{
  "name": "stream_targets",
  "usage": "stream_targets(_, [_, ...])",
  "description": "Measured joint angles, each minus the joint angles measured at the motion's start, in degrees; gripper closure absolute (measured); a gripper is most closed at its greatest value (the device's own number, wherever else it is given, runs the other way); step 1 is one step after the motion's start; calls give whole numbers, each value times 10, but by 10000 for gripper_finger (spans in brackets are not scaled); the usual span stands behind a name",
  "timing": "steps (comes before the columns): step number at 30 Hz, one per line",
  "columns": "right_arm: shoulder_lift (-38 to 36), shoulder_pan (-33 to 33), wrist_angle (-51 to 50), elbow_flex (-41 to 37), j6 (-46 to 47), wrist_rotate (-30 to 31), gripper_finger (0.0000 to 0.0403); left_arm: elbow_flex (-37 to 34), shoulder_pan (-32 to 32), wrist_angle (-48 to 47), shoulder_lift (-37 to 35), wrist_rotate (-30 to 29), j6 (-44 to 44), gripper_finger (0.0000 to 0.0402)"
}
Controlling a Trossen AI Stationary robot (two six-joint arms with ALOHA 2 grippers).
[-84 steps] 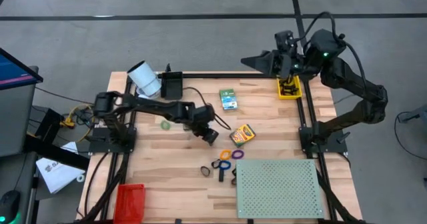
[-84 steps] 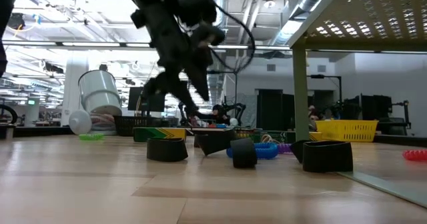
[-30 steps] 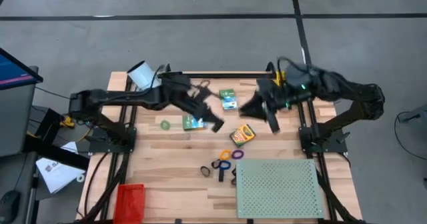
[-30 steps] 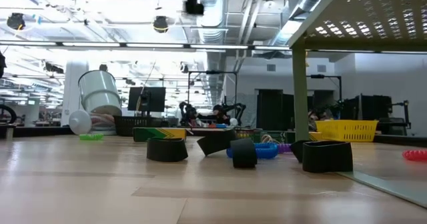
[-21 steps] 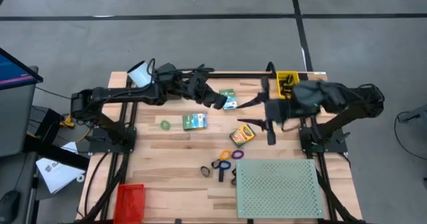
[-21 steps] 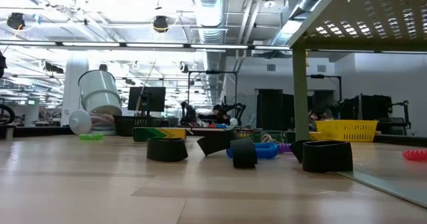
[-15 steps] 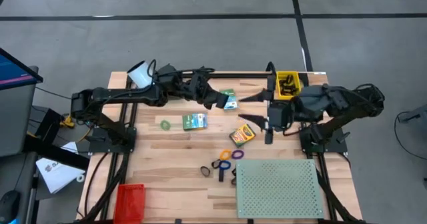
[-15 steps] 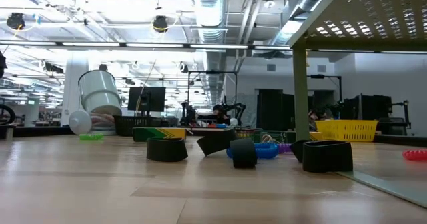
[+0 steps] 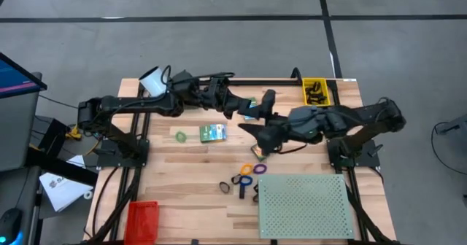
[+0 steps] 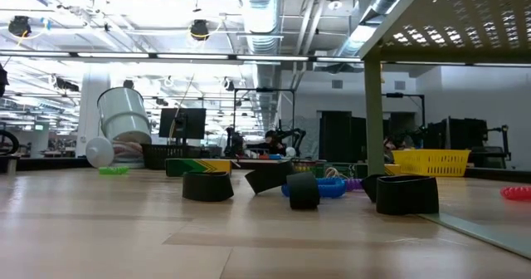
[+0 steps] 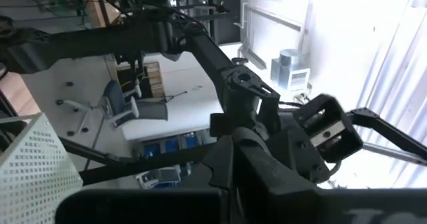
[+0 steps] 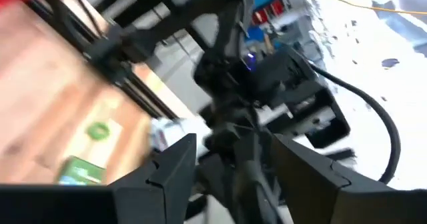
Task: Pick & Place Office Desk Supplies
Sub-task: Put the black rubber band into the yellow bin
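In the high view my left gripper (image 9: 237, 108) is shut and hangs high over the table's far middle, by a green box (image 9: 251, 103). My right gripper (image 9: 257, 114) reaches in from the right, open with nothing between its fingers (image 12: 227, 161), facing the left arm. A second green box (image 9: 213, 133) lies flat. The crayon box (image 9: 257, 152) is mostly hidden under the right arm. Coloured rings (image 9: 248, 170) and black clips (image 9: 225, 187) lie by the perforated board, and a green ring (image 9: 180, 136) lies alone.
A yellow bin (image 9: 315, 92) with black clips stands at the far right corner. A red bin (image 9: 142, 219) sits at the near left. The white cylinder (image 9: 153, 79) lies far left. The pale green perforated board (image 9: 303, 205) fills the near right.
My right gripper has swung from beside the yellow bin toward the table's left, over the crayon box, rolling as it went. My left gripper has gone from above the flat green box toward the far edge and up, then held still. The boxes, rings and clips lie unmoved.
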Motion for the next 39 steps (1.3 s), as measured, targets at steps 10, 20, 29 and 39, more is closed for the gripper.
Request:
stream_targets(10, [1,-19,3,0,-33,26,242,0,-8,0,0,1,2,401])
stream_targets(20, [0,-14,3,0,-9,24,338,0,-9,0,0,5,4,401])
stream_targets(29, [0,-3,32,0,4,38,388,1,-9,2,-1,10,20,396])
stream_targets(39, [-25,17,-10,31,22,77,398,-12,-6,2,-19,52,32,341])
